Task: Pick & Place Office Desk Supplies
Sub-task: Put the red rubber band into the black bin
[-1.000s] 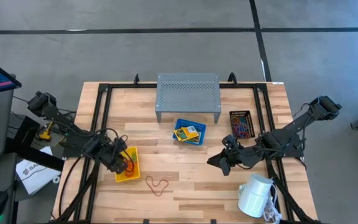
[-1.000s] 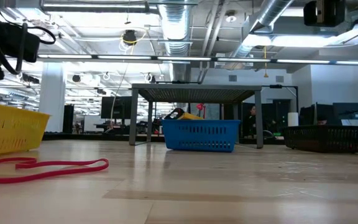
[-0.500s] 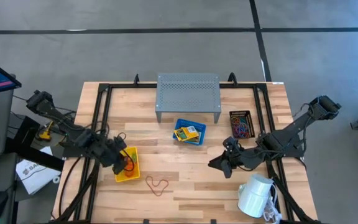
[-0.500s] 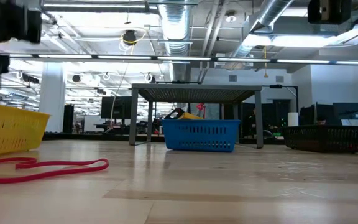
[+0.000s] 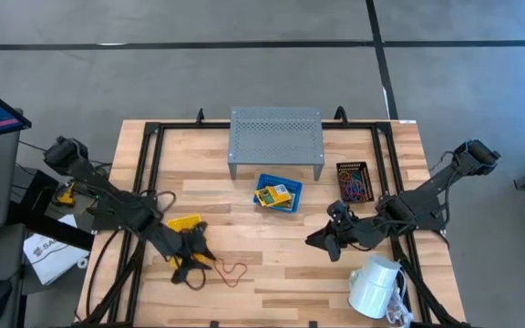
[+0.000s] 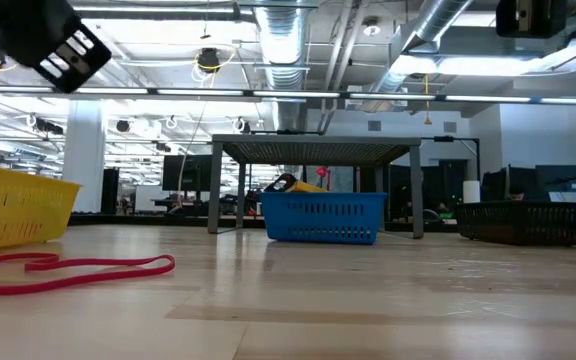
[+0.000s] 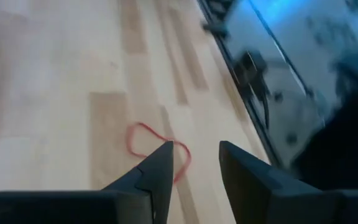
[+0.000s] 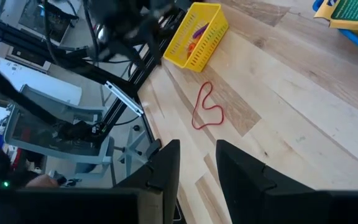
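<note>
The desk (image 5: 272, 260) is a pale wooden top in a black frame. At its far edge stands a grey perforated metal riser (image 5: 276, 137). Near the front right corner lies a white mug (image 5: 374, 287) on its side.

2 dark arms reach in from the sides. The left hand (image 5: 188, 266) hangs over the front left part of the desk, partly covering the yellow bin (image 5: 183, 225) from above. In the left wrist view its fingers (image 7: 157, 176) stand a little apart with nothing between them, over bare wood just beside the red loop (image 7: 157, 149). That loop lies flat on the desk, just in front of the yellow bin. The right hand (image 5: 317, 239) waits over the desk right of the middle, its fingers (image 8: 166, 165) slightly parted and empty.

The blue bin (image 5: 278, 193) sits in front of the riser and holds yellow printed packets (image 5: 274, 194); their print is too small to read. The black mesh bin (image 5: 355, 180) sits to the right of it, with coloured loops inside. In the right wrist view the yellow bin shows small orange and purple things inside, too small to name. In the low view the black bin's contents are hidden by its wall.
</note>
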